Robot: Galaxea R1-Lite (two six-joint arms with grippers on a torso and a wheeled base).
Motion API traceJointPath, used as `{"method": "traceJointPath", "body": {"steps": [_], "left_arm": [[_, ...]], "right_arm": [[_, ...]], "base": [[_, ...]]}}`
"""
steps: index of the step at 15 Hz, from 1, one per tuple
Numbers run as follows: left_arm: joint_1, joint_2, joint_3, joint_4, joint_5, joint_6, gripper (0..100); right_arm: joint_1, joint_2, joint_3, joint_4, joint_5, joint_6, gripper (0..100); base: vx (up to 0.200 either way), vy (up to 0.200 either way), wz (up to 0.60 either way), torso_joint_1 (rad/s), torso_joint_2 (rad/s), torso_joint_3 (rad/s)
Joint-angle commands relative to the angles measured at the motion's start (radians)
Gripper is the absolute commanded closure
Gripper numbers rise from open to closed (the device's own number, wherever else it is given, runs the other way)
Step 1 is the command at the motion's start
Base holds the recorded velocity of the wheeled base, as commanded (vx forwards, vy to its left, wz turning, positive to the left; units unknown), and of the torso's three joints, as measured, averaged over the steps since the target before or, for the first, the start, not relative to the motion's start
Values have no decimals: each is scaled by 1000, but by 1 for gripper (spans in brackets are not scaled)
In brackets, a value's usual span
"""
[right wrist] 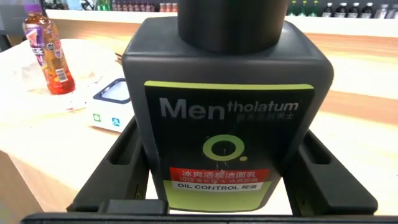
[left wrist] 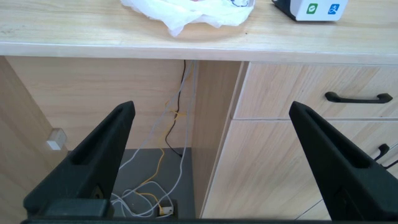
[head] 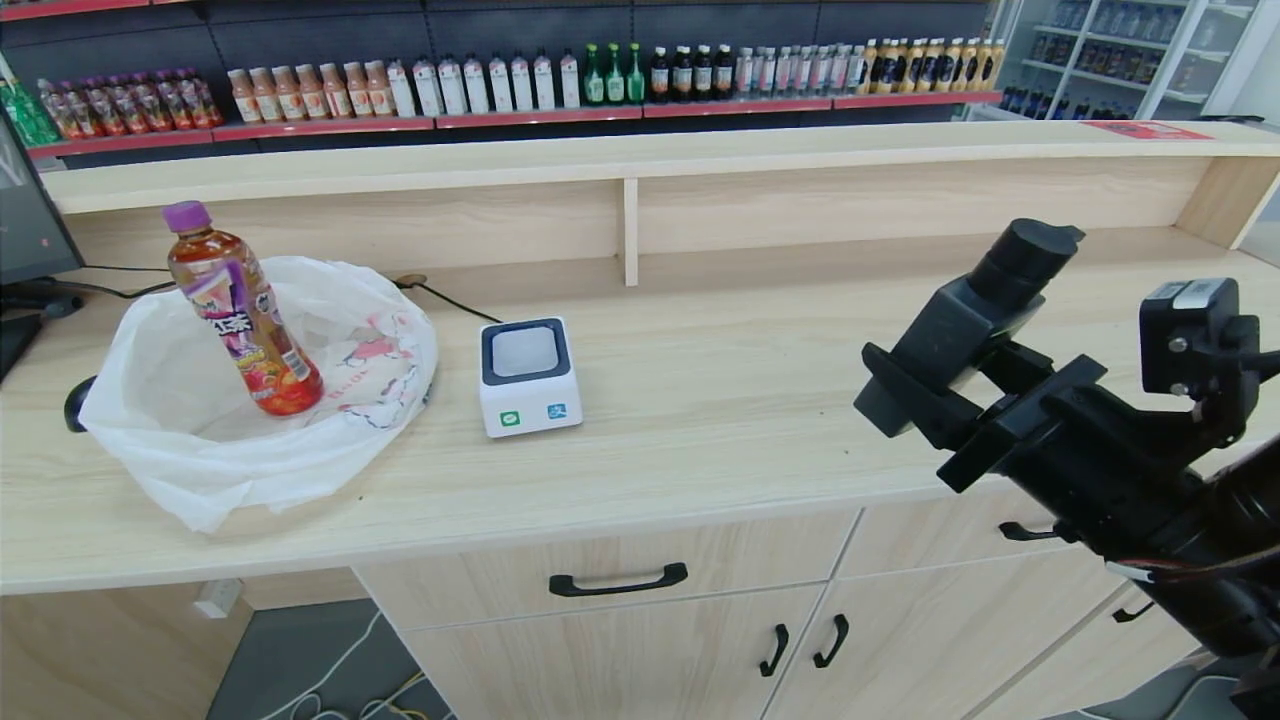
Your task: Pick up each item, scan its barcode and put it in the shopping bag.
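Right gripper [head: 945,405] clamped on a flat, matte black bottle [head: 965,320] with a round cap, held up near the right end of the pale wood-grain counter [head: 720,420]. Left gripper [left wrist: 211,155] spread wide, empty, a little above the counter edge facing the cabinets [left wrist: 292,118]. Boxy white scanner [head: 527,375] just beside the crinkly white plastic bag [head: 180,450]. Amber drink bottle [head: 245,315], purple cap, leans inside the bag.

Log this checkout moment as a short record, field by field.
Right pincer: shut on black bottle, at the right side of the counter
Left pincer: open, empty, in front of the counter, a little above its top
Tea bottle: tilted, in the open shopping bag
Scanner: on the counter, beside the bag, nothing over it
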Motion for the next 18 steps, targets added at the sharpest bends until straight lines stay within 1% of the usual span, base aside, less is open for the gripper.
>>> {"method": "traceJointPath", "body": {"steps": [1,11,13,17,18], "left_arm": [[0,0,0,0,1,-1,0],[0,0,0,0,1,-1,0],[0,0,0,0,1,-1,0],[2,0,0,0,1,-1,0],[2,0,0,0,1,-2,0]], "right_arm": [[2,-2,0,-1,0,-3,100],[-1,13,-6,-1,0,5,100],[-1,15,-11,-1,0,5,100],[-1,15,-9,-1,0,9,100],[-2,13,-14,-1,0,14,100]], "base": [[0,0,0,0,0,0],[0,0,0,0,0,0],[-200,0,0,2,-2,2],[0,0,0,0,0,0],[0,200,0,2,2,2]]}}
